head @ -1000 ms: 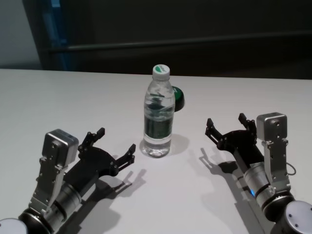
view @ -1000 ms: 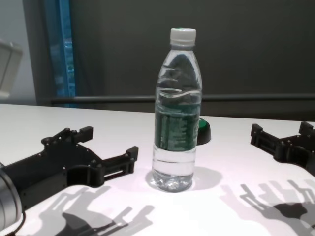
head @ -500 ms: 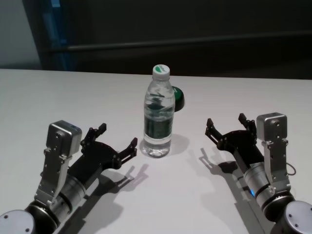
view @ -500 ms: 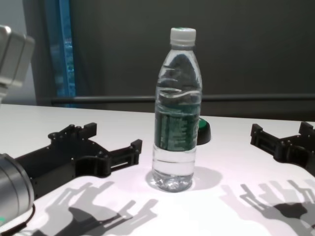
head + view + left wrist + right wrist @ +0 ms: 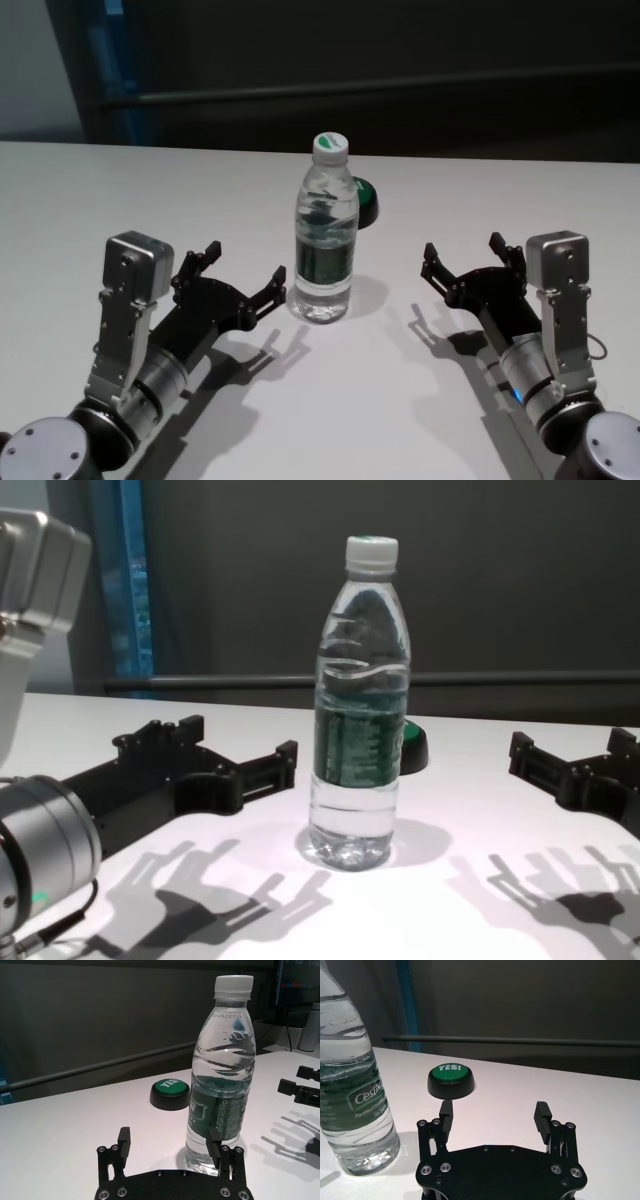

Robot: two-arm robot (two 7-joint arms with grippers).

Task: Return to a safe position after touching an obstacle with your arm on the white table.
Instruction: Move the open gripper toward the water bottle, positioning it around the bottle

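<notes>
**Left pincer at the bottle, right pincer standing off**

The bottle point(image 5: 326, 238) stands upright near the middle of the tabletop point(image 5: 120, 190), cap on, label band around its midsection. A green button point(image 5: 365, 200) sits just behind it, to its right.

The left pincer point(image 5: 244, 278) is low over the tabletop on the bottle's left, fingers spread wide and holding nothing. Its inner fingertip point(image 5: 277, 282) is just beside the bottle's lower wall; in the left wrist view that finger point(image 5: 214, 1143) overlaps the bottle point(image 5: 223, 1080), but whether it touches cannot be told. The chest view shows a narrow gap between fingertip point(image 5: 286, 752) and bottle point(image 5: 361, 710).

The right pincer point(image 5: 470, 258) is well apart from the bottle on its right side, low over the tabletop, fingers likewise spread and empty. In the right wrist view its fingers point(image 5: 541, 1115) point towards the button point(image 5: 451, 1081), with the bottle point(image 5: 354, 1095) off to one side.
</notes>
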